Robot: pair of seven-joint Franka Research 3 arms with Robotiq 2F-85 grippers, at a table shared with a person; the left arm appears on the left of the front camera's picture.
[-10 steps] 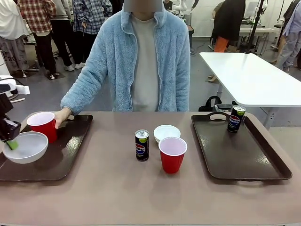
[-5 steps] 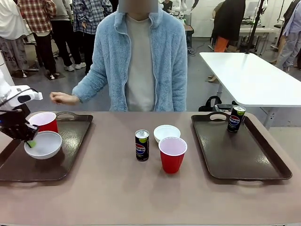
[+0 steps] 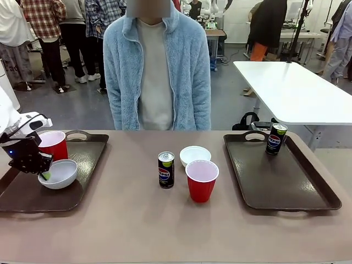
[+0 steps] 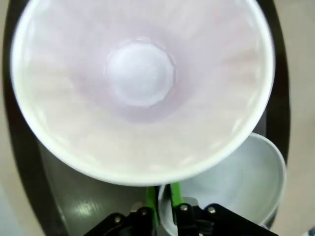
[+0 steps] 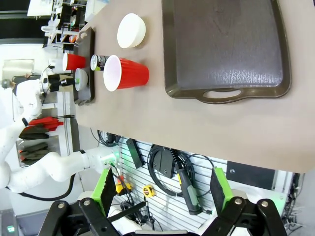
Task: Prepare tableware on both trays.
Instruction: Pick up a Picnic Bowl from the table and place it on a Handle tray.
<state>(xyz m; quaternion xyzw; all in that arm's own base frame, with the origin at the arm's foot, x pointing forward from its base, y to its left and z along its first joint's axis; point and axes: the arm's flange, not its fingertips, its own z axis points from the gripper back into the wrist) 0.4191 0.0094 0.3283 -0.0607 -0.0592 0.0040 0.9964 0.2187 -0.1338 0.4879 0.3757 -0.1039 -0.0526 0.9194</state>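
On the left tray (image 3: 82,159) stand a red cup (image 3: 54,144) and a white bowl (image 3: 60,173). My left gripper (image 3: 45,175) is opening at the bowl's left rim, and the bowl rests on the tray. In the left wrist view the green pads (image 4: 151,206) straddle the bowl (image 4: 236,191) rim just below the cup's white inside (image 4: 142,88). The right tray (image 3: 286,181) carries one Pepsi can (image 3: 276,138). Between the trays stand a second can (image 3: 166,169), a second bowl (image 3: 195,155) and a second red cup (image 3: 202,180). My right gripper (image 5: 165,196) hangs open off the table's near edge.
A person in a light blue fleece (image 3: 159,66) stands at the far side, arms down by the body. A white table (image 3: 297,91) stands behind on the right. Cables and tools (image 5: 172,172) hang below the table edge under the right gripper.
The left gripper carried the bowl right and set it down on the left tray beside the red cup. The person's hand left that cup and drew back.
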